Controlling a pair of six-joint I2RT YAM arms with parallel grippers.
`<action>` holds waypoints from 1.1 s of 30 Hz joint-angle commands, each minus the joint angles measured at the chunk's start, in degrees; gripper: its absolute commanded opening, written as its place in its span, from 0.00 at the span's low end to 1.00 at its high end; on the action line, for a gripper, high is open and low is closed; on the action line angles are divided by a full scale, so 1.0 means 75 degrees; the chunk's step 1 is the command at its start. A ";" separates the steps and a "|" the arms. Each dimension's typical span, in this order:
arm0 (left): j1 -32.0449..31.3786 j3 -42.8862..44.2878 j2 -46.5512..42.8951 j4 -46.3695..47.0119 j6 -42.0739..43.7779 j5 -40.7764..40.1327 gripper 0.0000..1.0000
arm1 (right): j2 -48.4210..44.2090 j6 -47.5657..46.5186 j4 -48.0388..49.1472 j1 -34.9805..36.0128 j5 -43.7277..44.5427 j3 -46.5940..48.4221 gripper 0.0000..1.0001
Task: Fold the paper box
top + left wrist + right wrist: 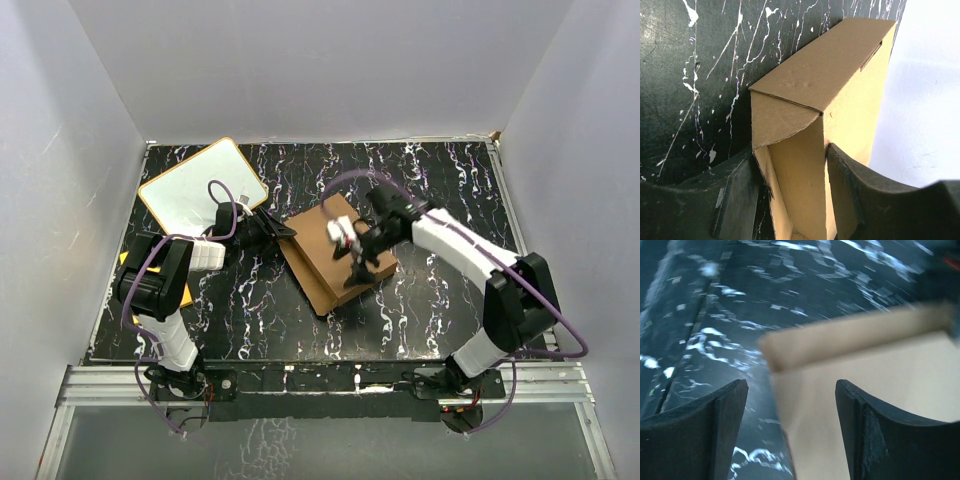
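We see the paper box (335,250) lying near the middle of the black, white-veined table (450,180), turned at a diagonal, its broad brown top facing up and a low side wall showing along its near-left edge. The left gripper (278,228) reaches in from the left and meets the box at its left corner. In the left wrist view this gripper (790,152) has its two dark fingers (735,195) pressed against either side of the box's (825,70) narrow end, so it is partly closed and clamped on the cardboard. There we can make out a rounded flap under the top panel and a slot near the far corner. The right gripper (358,268) hangs over the near-right part of the box top. Its wrist view is blurred, yet the right gripper (790,385) shows its jaws standing wide apart with nothing between the pads. The pale corner of the box (865,380) lies below the gap, and bare table shows beside the left finger (715,430). A white board (195,185) with an orange rim rests at the far left of the table, behind the left arm and apart from the box.
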 commanded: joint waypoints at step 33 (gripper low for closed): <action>-0.0036 -0.0372 0.0648 -0.1328 0.0456 -0.0367 0.34 | 0.0546 -0.0962 0.1085 0.4539 0.5168 -0.0870 0.26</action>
